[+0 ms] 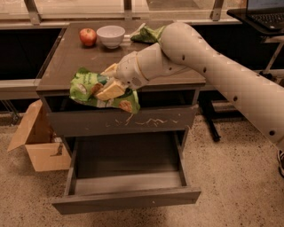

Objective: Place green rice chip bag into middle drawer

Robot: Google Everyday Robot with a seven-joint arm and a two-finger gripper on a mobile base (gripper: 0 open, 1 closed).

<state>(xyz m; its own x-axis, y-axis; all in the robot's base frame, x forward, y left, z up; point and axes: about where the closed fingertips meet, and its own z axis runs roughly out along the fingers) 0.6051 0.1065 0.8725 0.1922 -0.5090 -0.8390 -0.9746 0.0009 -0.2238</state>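
Note:
My gripper (108,90) is shut on the green rice chip bag (84,87), a light green glossy bag with pictured tan rice cakes. It holds the bag in the air at the cabinet's front left edge, in front of the scratched top drawer front (146,121). The middle drawer (126,196) is pulled open below, its flat tray bare and its smooth front panel facing me. The bag hangs above the drawer's left rear part. My white arm reaches in from the right.
On the cabinet top (71,57) stand a red apple (88,37), a white bowl (111,36) and a darker green bag (148,34) at the back. An open cardboard box (39,141) sits on the floor at left. A laptop (267,9) is at upper right.

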